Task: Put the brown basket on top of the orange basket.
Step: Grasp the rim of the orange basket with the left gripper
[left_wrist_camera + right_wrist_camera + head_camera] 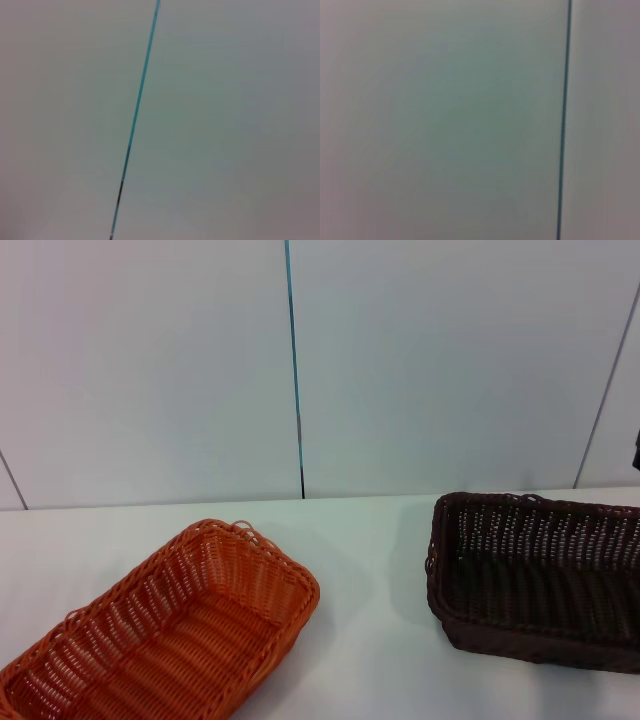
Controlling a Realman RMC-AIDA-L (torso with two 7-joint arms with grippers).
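The brown basket sits at the right edge of the surface, well apart from the orange basket at the front left. Just the tip of a black claw is visible at the right edge of the head view, so the right arm is probably nearer.

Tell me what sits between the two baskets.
Nothing: in the head view only bare white table separates the orange basket from the brown basket.
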